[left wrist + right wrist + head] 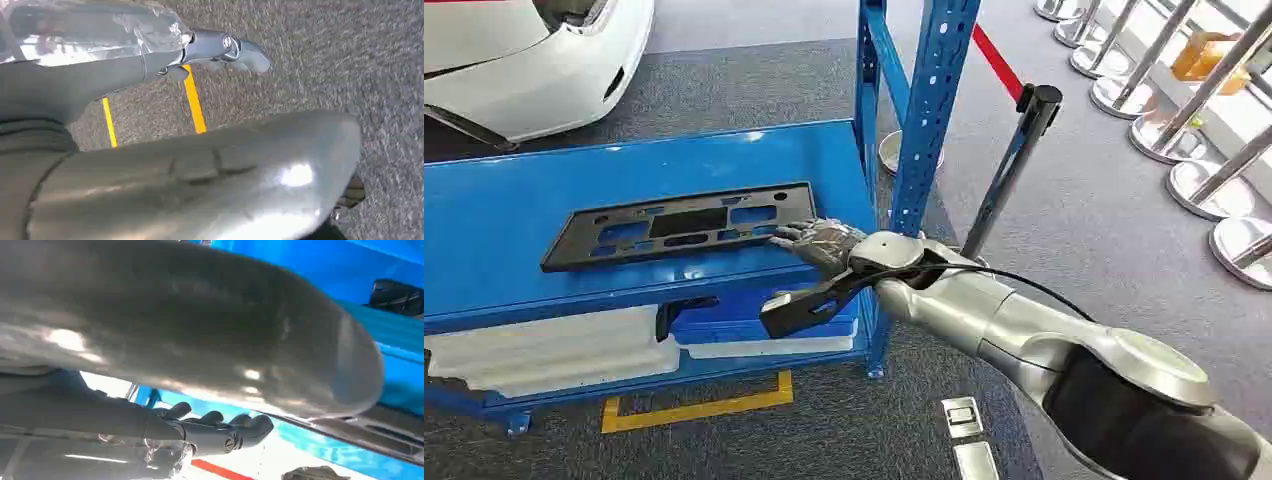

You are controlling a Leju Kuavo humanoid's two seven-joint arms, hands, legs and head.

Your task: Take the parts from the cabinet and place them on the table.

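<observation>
A flat black slotted part point(679, 226) lies on the blue top shelf point(514, 210) of the cabinet. My right hand point(820, 242) reaches in from the right, and its spread fingers lie over the part's right end with no grip visible. In the right wrist view the dark fingers point(227, 429) are stretched out beside the blue shelf point(400, 370), with the slotted part point(385, 426) just beyond them. My left hand point(235, 50) hangs over the grey carpet with its fingers apart and holds nothing.
A blue upright post point(929, 110) stands right behind my right hand. The lower shelf holds white foam trays point(544, 350) and another black part point(686, 308). A black barrier post point(1014, 170) and chrome stanchion bases point(1194, 180) stand to the right. Yellow tape point(694, 408) marks the floor.
</observation>
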